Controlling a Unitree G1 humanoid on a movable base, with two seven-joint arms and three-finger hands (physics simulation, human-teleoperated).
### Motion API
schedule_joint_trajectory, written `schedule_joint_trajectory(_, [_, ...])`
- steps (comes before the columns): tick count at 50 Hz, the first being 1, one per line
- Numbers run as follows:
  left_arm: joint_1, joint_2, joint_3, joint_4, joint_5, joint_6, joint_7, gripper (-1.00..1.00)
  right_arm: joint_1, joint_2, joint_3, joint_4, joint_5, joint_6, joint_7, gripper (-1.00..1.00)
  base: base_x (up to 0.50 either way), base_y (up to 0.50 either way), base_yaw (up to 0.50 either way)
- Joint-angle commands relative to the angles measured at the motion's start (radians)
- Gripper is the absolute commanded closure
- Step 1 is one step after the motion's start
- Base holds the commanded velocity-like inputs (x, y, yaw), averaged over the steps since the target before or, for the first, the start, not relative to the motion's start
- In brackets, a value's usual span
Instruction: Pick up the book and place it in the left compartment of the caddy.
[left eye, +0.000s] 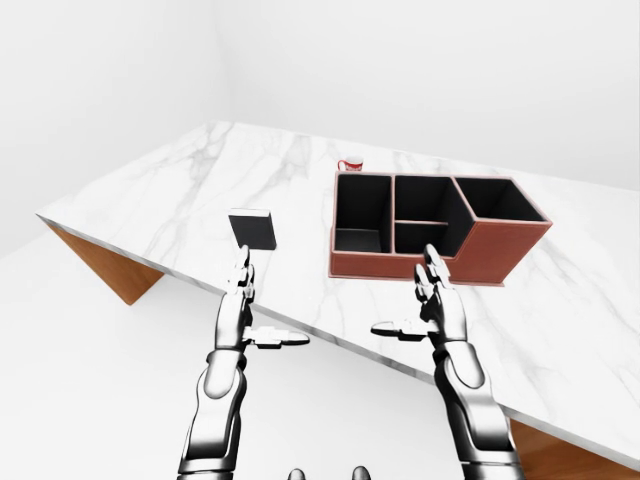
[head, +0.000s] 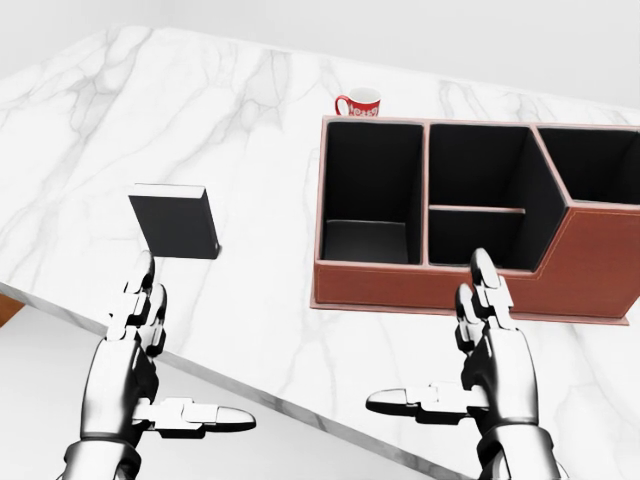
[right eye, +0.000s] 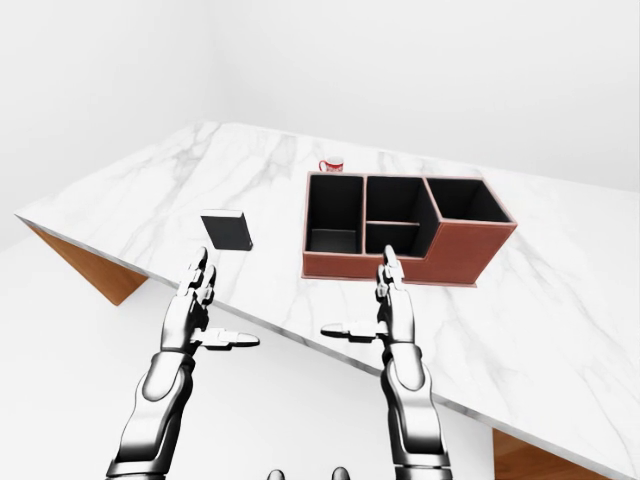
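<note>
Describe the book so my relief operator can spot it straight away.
On the white marble table, look left of the brown caddy in the head view. The book stands upright there by itself, just above the left hand. It is the only dark, upright slab; the red-and-white mug stands above the caddy.

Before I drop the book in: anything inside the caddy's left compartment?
The caddy's left compartment shows only a bare dark floor. Its near wall hides the floor's nearest strip.
</note>
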Motion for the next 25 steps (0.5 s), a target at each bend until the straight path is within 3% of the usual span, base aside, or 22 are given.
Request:
schedule_joint_trajectory(1, [0.000, 0.001, 0.001, 0.002, 0.000, -0.003, 0.001, -1.00, 0.011, -0.002, -0.020, -0.041, -0.036, -0.022, -0.063, -1.00, 0.00, 0.00, 0.00])
schedule_joint_trajectory(5, [-0.004, 0.002, 0.003, 0.014, 0.000, -0.011, 0.001, -1.00, 0.022, 0.002, -0.029, -0.076, -0.039, -0.018, -0.084, -1.00, 0.00, 0.00, 0.00])
schedule_joint_trajectory(8, [0.002, 0.001, 0.001, -0.004, 0.000, 0.001, 0.001, -1.00, 0.028, -0.001, -0.041, -0.088, -0.030, -0.025, -0.090, -1.00, 0.00, 0.00, 0.00])
schedule_joint_trajectory(10, [-0.002, 0.001, 0.003, 0.015, -0.001, -0.014, 0.001, -1.00, 0.029, -0.001, -0.042, -0.097, -0.032, -0.024, -0.092, -1.00, 0.00, 0.00, 0.00])
schedule_joint_trajectory(14, [0.002, 0.001, 0.002, -0.002, -0.003, -0.001, 0.000, -1.00, 0.036, -0.002, -0.058, -0.116, -0.031, -0.029, -0.104, -1.00, 0.00, 0.00, 0.00])
schedule_joint_trajectory(23, [-0.002, 0.002, 0.004, 0.013, -0.002, -0.012, 0.001, -1.00, 0.064, 0.000, -0.091, -0.182, -0.005, -0.012, -0.111, -1.00, 0.00, 0.00, 0.00])
schedule_joint_trajectory(25, [0.003, 0.001, 0.002, -0.008, -0.001, 0.004, 0.002, -1.00, 0.071, -0.001, -0.107, -0.203, 0.002, -0.009, -0.114, -1.00, 0.00, 0.00, 0.00])
